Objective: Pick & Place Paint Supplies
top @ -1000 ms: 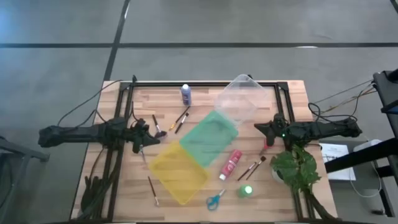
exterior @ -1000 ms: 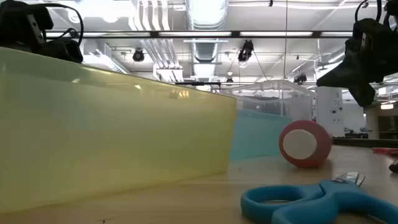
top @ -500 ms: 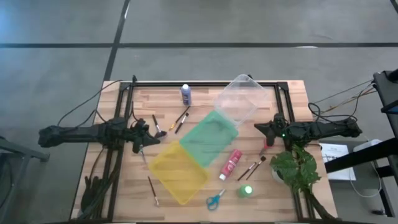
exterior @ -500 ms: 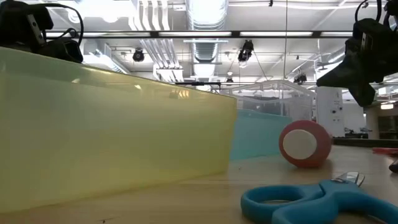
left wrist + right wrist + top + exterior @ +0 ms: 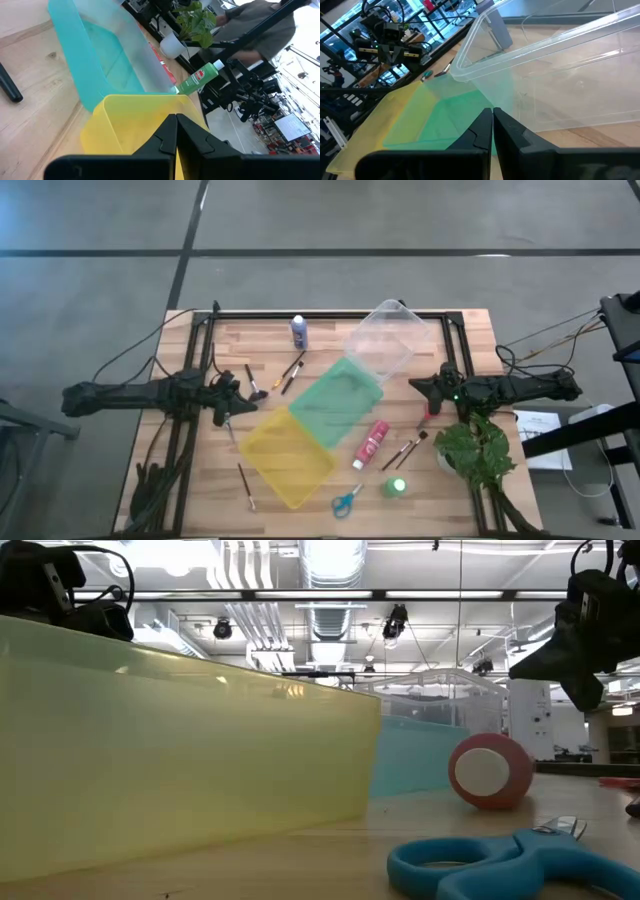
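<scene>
My left gripper waits shut at the table's left, above the yellow bin's corner. My right gripper waits shut at the right, beside the clear bin. Neither touches anything. A blue-purple bottle stands near the far edge. A pink-red bottle lies on its side right of the bins. A green bottle and blue-handled scissors rest by the near edge. Thin dark brushes lie flat at the left, centre, near left and right.
Three bins lie in a slanted row across the middle: clear, green, yellow. A leafy potted plant stands at the near right. A person shows beyond the table in the left wrist view.
</scene>
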